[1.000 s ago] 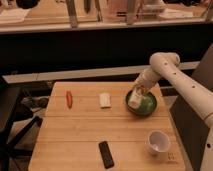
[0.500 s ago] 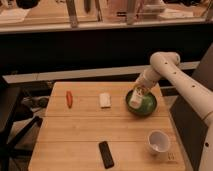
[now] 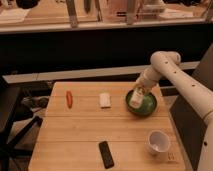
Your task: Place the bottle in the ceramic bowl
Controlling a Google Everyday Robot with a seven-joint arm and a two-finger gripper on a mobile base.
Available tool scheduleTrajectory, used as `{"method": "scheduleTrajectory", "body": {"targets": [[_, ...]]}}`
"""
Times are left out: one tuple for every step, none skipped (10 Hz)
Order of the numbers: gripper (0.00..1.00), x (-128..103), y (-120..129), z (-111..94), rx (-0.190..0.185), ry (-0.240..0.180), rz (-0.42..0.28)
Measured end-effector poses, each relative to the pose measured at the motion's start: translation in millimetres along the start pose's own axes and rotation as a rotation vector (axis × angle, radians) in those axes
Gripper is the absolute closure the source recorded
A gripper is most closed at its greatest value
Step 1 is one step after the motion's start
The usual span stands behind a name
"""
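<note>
The ceramic bowl (image 3: 145,106), green and glossy inside with a darker rim, sits at the right of the wooden table (image 3: 80,135). The pale whitish bottle (image 3: 135,98) stands tilted inside the bowl, at its left part. My gripper (image 3: 138,90) is right above the bowl at the bottle's top, at the end of the white arm (image 3: 170,70) that reaches in from the right. The bottle's upper end is hidden by the gripper.
A flat white packet (image 3: 104,99) lies left of the bowl. An orange-red carrot-like item (image 3: 69,98) lies at the far left. A white cup (image 3: 157,141) stands at the front right. A black rectangular object (image 3: 105,153) lies near the front edge. A dark chair (image 3: 12,120) stands at the left.
The gripper has opened wider; it stays over the bowl with the bottle in it.
</note>
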Motion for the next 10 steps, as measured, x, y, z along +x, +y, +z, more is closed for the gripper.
{"method": "scheduleTrajectory", "body": {"targets": [[0.38,0.3,0.6,-0.3,-0.001,-0.002,0.001],[0.42,0.8,1.7,-0.6,-0.003,-0.004,0.002],[0.45,1.1,2.6,-0.5,-0.004,-0.007,0.004],[0.45,1.3,3.1,-0.5,-0.006,-0.008,0.004],[0.45,1.8,3.9,-1.0,-0.008,-0.01,0.004],[0.48,2.1,5.3,-1.1,-0.01,-0.013,0.006],[0.52,2.3,6.3,-0.9,-0.014,-0.016,0.007],[0.51,2.6,6.7,-1.0,-0.015,-0.018,0.008],[0.43,3.0,7.5,-1.6,-0.016,-0.019,0.008],[0.35,3.5,8.3,-1.9,-0.016,-0.021,0.008]]}}
